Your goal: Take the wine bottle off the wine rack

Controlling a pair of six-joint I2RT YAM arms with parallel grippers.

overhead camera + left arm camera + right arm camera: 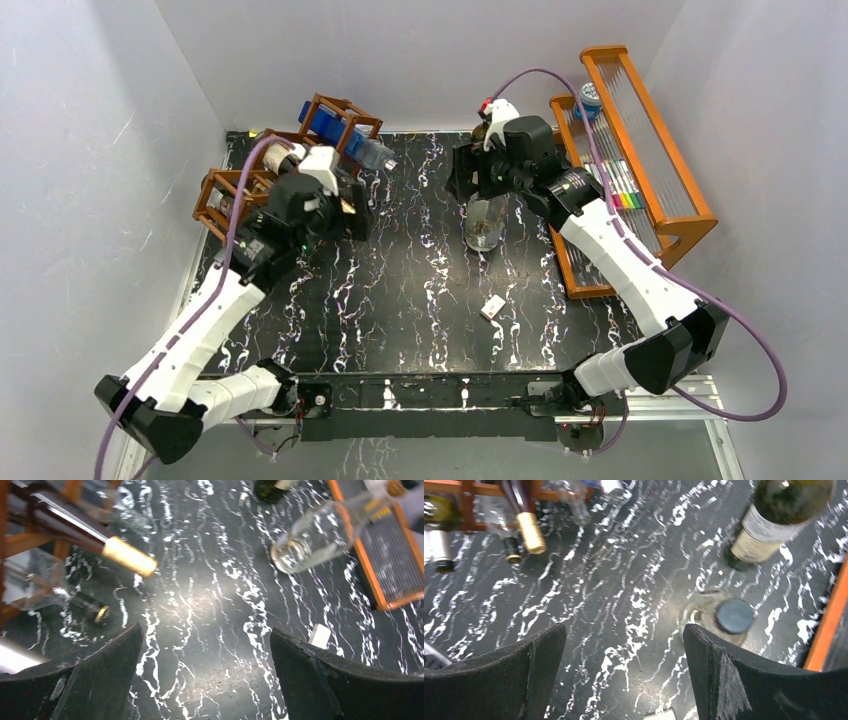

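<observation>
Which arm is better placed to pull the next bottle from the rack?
Left. The left fingers, open, face the gold-capped bottle poking from the rack, close by. The right fingers hang over a clear bottle across the table.

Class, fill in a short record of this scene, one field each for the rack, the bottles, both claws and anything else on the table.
wine rack: dark reddish-brown lattice, far left, bottles lying in it
gold-foil bottle: in the rack, neck poking out
clear bottle: upright on the table, off the rack
dark green bottle: labelled, on the table by the clear one
left claw: open, empty, near the rack
right claw: open, empty, clear bottle beside one finger
orange shelf: right side
white block: mid-table
</observation>
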